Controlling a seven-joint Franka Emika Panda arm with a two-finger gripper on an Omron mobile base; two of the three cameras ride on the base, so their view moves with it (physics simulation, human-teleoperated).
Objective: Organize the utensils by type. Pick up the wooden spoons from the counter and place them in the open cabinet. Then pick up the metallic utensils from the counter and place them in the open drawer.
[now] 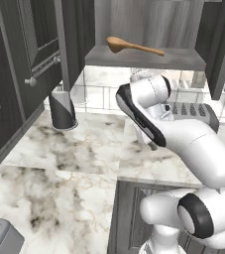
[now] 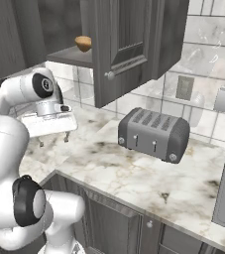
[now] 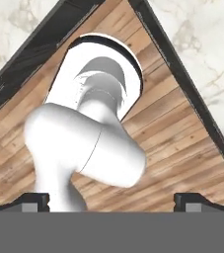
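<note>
Hovering with my gripper jaws spread wide, nothing held, pointed down high above my own base and the floor. One wooden spoon already lies on the cabinet shelf, above and beyond my gripper. I can't see any other utensil or the drawer from here. My read: next is finding the second spoon. Swing the hand outward first, locate the spoon, then come down over its handle's middle, jaws across it.
</note>
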